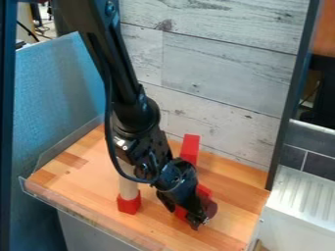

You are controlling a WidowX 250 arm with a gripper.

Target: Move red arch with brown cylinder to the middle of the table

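Two cylinders here: one pale wooden cylinder point(128, 180) off to the side of the fingers point(195, 218), one brown cylinder point(210, 208) right beside them. Two red blocks, one point(129, 203) off to that same side, one point(190, 147) behind; one red arch point(204, 190), partly hidden, by the fingers.

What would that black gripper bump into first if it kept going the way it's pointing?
Probably the wooden tabletop, since the gripper points down at it. The red arch and brown cylinder are right alongside; depth is unclear here.
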